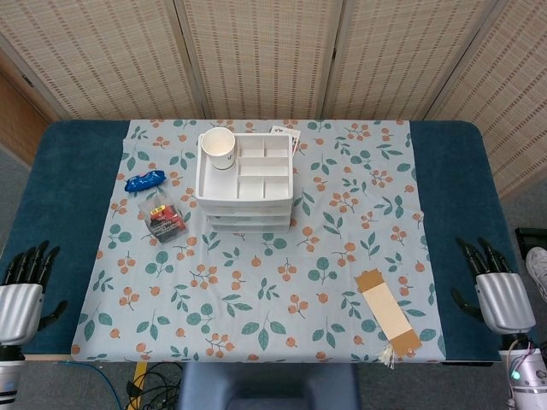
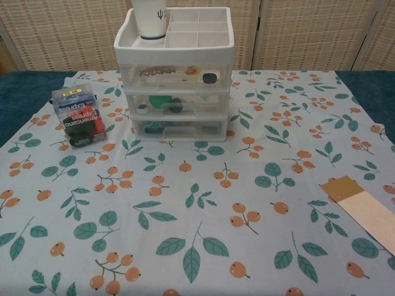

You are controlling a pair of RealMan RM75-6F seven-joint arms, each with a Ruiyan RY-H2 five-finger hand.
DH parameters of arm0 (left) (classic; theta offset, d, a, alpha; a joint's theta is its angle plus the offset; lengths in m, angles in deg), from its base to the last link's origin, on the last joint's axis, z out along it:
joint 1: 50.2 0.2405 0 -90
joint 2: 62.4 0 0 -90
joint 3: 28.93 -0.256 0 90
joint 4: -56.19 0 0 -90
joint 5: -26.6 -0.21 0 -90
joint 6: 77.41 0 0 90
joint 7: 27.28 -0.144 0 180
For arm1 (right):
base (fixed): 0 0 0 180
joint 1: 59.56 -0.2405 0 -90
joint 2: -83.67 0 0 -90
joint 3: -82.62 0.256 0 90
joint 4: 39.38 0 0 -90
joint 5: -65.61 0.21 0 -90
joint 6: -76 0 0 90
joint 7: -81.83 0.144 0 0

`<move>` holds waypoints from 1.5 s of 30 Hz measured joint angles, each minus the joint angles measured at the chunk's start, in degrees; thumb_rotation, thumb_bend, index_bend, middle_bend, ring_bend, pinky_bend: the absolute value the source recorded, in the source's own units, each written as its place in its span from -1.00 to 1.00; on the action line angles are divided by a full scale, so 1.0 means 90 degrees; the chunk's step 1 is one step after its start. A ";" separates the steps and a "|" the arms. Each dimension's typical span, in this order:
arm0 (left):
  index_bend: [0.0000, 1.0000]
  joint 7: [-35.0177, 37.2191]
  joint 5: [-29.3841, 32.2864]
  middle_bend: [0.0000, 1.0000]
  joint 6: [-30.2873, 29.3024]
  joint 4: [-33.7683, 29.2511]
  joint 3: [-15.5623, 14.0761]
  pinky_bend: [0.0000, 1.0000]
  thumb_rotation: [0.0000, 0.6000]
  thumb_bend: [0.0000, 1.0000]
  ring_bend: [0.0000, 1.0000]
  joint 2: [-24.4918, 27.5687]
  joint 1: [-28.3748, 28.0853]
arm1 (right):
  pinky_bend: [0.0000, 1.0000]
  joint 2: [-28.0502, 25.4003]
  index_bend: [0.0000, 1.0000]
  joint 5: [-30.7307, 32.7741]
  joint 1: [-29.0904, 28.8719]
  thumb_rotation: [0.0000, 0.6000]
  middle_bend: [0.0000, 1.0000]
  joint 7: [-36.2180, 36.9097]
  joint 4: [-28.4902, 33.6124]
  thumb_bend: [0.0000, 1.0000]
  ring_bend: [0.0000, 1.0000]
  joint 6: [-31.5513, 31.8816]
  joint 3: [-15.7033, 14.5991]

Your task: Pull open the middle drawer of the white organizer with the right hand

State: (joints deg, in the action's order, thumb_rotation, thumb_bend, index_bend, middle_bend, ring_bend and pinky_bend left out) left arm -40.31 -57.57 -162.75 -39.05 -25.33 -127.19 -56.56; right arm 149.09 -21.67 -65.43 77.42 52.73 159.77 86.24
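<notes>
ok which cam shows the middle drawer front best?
Chest view. It faces the white organizer, so the middle drawer shows its clear front, closed, with green contents behind it. Head view looks down on the top tray; the drawer fronts are only thin stacked edges there.

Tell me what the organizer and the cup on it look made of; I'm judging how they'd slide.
White organizer: likely hard plastic, glossy frame, see-through drawer fronts showing contents. Cup: probably paper, matte white with a small printed mark.
</notes>
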 measured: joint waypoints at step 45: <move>-0.94 -0.0122 -0.0110 -1.00 0.0159 -0.0254 -0.0082 -0.84 1.00 -0.56 -1.00 0.0121 -0.0111 | 0.94 0.2077 -1.00 0.1042 -0.3608 1.00 0.76 0.4813 -0.0279 0.03 0.79 -0.4719 0.1237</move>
State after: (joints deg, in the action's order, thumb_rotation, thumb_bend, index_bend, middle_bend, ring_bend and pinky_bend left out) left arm -41.41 -58.56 -161.32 -41.33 -26.06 -126.10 -57.57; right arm 167.79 -12.30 -97.91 120.74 50.21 117.30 97.37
